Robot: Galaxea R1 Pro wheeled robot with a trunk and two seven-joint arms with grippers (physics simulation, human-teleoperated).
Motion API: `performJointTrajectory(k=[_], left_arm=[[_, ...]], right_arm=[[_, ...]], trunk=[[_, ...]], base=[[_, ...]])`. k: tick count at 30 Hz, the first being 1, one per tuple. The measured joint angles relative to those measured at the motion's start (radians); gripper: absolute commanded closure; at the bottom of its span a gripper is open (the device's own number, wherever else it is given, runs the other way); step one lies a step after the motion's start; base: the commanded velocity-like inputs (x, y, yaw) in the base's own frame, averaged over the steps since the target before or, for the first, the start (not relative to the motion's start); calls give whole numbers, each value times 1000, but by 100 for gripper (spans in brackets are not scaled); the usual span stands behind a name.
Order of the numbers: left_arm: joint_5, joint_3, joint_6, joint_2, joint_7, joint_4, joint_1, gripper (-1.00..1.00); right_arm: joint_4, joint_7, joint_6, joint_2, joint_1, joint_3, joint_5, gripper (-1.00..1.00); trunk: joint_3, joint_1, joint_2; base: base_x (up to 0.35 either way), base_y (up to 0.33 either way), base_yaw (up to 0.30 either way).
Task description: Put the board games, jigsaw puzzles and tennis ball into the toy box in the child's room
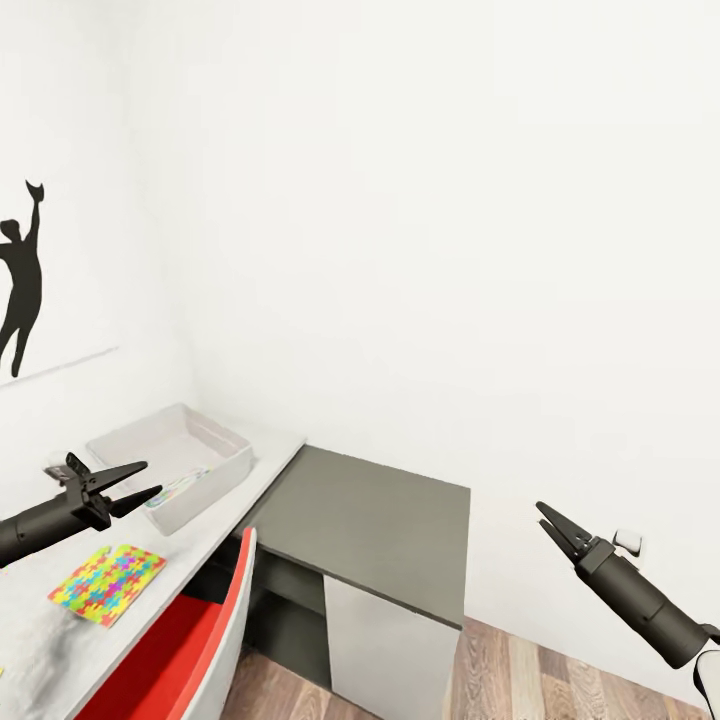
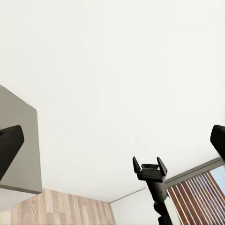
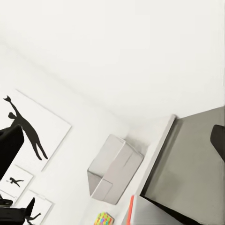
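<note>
Head view shows the toy box (image 1: 170,462) at the far end of the table (image 1: 60,640), its long axis running away toward the corner of the white walls, with a colourful flat sheet lying inside near its right wall. One jigsaw puzzle (image 1: 107,582) lies flat on the tabletop nearer the camera, well apart from the box, its long side angled toward it. No lettering can be read on anything (the wall poster (image 1: 20,280) carries just a black figure silhouette). The left gripper (image 1: 140,482) hangs above the table beside the box, jaws spread apart and empty. The right gripper (image 1: 548,518) hovers over the floor beyond the dark-grey cabinet (image 1: 370,520), fingers spread wide apart, gripping nothing.
</note>
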Motion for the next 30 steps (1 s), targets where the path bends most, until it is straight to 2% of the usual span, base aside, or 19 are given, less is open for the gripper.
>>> performJointTrajectory(k=[30], left_arm=[[0,-2,-3,-2,3,-4,0,-100]], right_arm=[[1,-8,0,0,0,0,0,-100]], trunk=[[30,0,-1]], base=[[0,0,-228]])
